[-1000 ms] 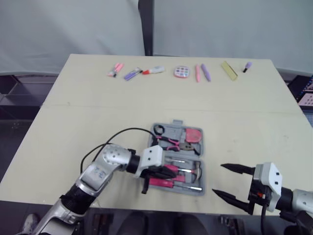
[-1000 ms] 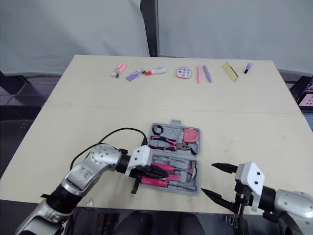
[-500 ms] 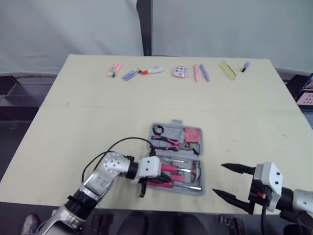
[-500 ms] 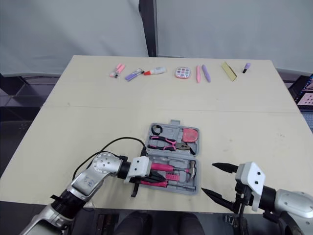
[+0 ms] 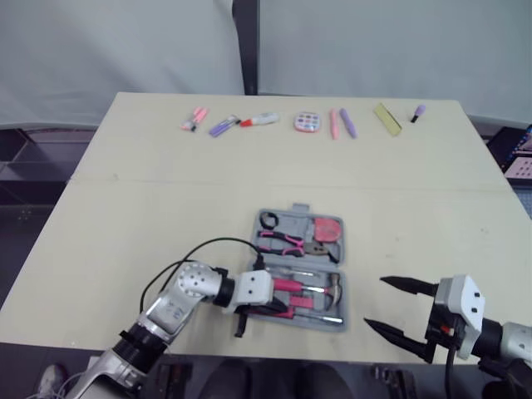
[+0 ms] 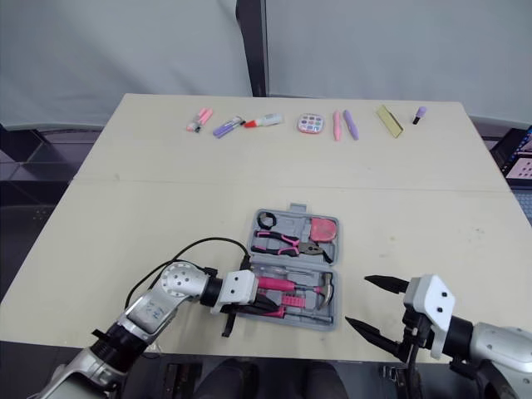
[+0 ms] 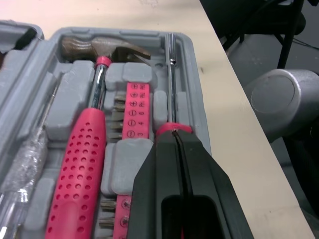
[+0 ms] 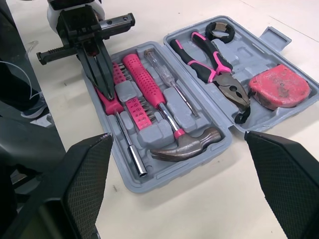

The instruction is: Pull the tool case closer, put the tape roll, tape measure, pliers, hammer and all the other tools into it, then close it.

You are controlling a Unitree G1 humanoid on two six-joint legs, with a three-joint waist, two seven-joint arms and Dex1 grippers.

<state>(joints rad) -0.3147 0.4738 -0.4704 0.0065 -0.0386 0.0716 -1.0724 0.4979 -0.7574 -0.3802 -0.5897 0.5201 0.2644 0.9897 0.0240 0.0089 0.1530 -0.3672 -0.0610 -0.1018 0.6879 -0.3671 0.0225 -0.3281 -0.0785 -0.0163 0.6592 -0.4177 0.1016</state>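
Observation:
The grey tool case point(image 8: 164, 186) lies open near the table's front edge. Its far half holds the black tape roll point(image 5: 269, 220), the pink-handled pliers point(image 5: 287, 241) and the red tape measure point(image 5: 329, 229). The hammer point(image 8: 187, 142), a clear tester screwdriver point(image 8: 164, 67) and a pink bit holder point(image 8: 135, 107) rest in the near half. My left gripper point(image 5: 273, 306) reaches in from the case's left side, shut on the pink handle of a long-shafted driver point(image 7: 171, 74) in the front slot. To the right of the case my right gripper point(image 5: 374, 301) stands open, holding nothing.
Along the table's far edge lie small items: pink and purple markers point(image 5: 209, 123), a white tube with a red cap point(image 5: 262, 120), a round palette point(image 5: 307, 122), two pens point(image 5: 341, 123), a yellow strip point(image 5: 387, 119). A black cable point(image 5: 208, 247) loops over my left arm.
My left gripper was already at the case's front slot and now sits slightly lower there. The right gripper has barely shifted.

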